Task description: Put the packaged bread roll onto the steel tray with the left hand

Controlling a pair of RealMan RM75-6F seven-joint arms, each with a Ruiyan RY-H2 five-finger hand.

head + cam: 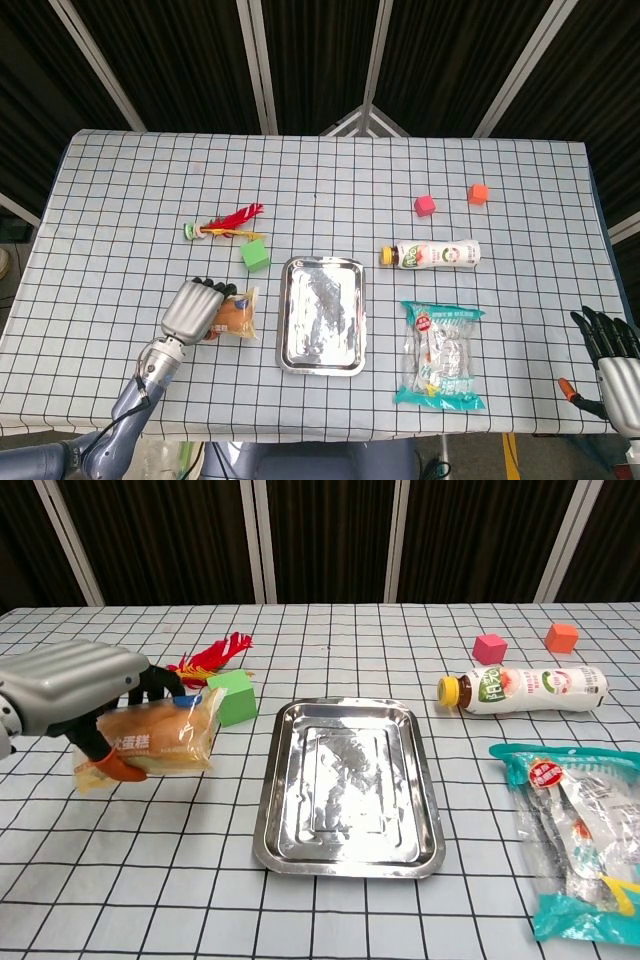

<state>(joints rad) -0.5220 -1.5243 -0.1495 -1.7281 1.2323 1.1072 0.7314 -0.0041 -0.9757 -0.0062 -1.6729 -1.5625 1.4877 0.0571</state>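
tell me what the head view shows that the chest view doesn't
Only the head view shows the right hand, near the table's right edge, and the far table edge. The chest view better shows the print on the bread roll's wrapper. Both show the left hand gripping the roll, the steel tray, green cube and bottle.

White characters ran across the wrapper of the packaged bread roll (150,742), too blurred to read. The bottle (523,689) carried a green-and-pink label, and the clear snack bag (568,830) a red sticker, perhaps with lettering; neither was legible.
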